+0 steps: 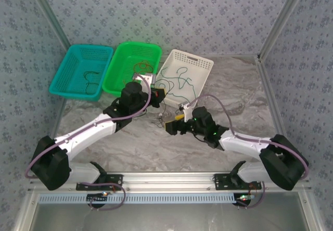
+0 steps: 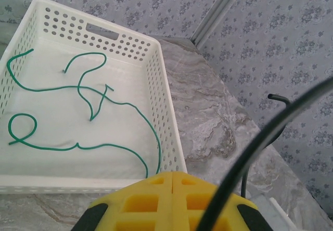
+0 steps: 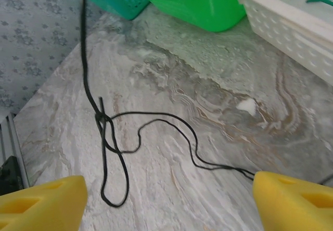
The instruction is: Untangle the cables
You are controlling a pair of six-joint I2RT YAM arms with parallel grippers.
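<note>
The black cable [image 3: 101,118] lies knotted on the open middle of the desk [image 1: 239,101], with bare marble to its right and near sides. One strand rises taut from the knot. The right gripper [image 3: 166,205] hovers over it, fingers spread wide, the loop between them. The left gripper [image 2: 171,181] is pressed tight together with the black cable [image 2: 281,117] running across it, apparently pinched.

Along the far edge stand the teal basket [image 1: 88,48], green basket [image 1: 138,49] and white basket [image 1: 200,62], close together. The left wrist view shows the green cable [image 2: 47,149] coiled loosely inside the white basket [image 2: 166,101]; the right wrist view shows the knot.
</note>
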